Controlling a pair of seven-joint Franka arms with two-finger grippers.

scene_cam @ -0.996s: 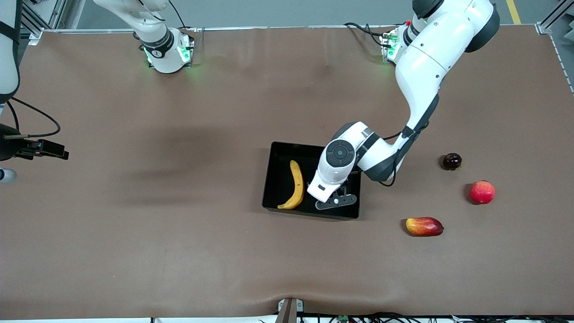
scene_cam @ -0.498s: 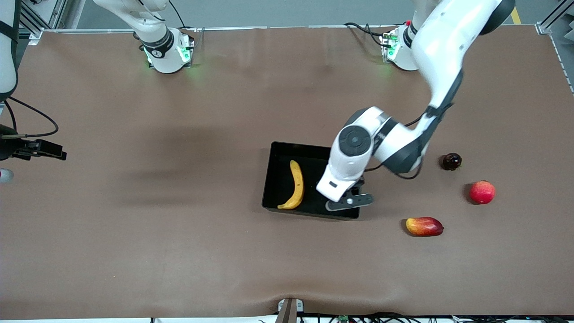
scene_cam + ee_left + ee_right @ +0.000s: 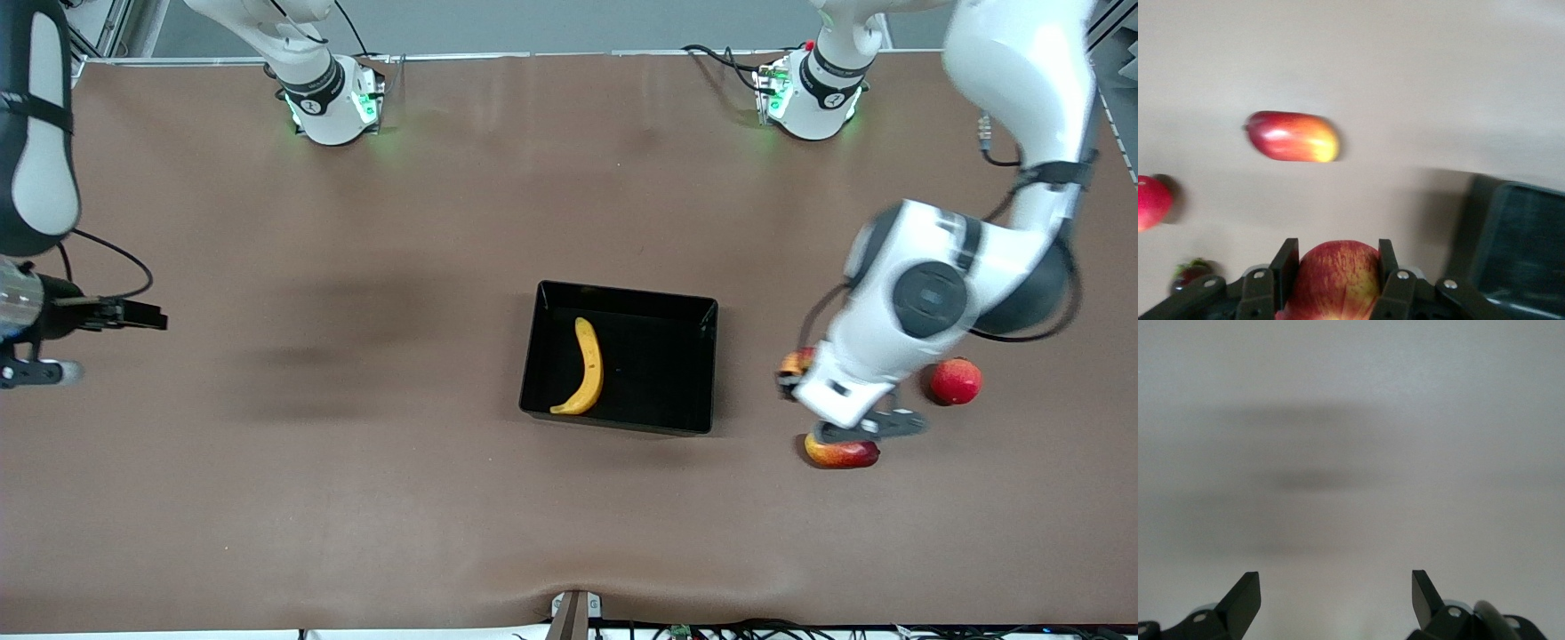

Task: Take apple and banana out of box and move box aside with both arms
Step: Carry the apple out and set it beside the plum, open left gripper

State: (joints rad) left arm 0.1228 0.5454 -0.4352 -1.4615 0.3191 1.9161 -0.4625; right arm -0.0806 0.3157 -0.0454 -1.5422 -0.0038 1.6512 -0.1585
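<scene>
The black box (image 3: 702, 307) sits mid-table with the yellow banana (image 3: 587, 364) lying inside it, at the side toward the right arm's end. My left gripper (image 3: 797, 366) (image 3: 1335, 248) is shut on the red-and-yellow apple (image 3: 791, 362) (image 3: 1338, 280). It hangs over the bare table just off the box's wall toward the left arm's end. The box's corner (image 3: 1518, 247) shows in the left wrist view. My right gripper (image 3: 98, 340) (image 3: 1335, 587) waits, open and empty, over bare table at the right arm's end.
An oblong red-and-yellow fruit (image 3: 840, 452) (image 3: 1293, 136) lies partly under the left hand. A plain red round fruit (image 3: 956, 380) (image 3: 1148, 202) sits toward the left arm's end. A small dark fruit (image 3: 1191, 272) shows only in the left wrist view.
The left arm has swung from over the box out toward its own end of the table, its jaws no wider. It now covers the small dark fruit. The right arm shifted slightly.
</scene>
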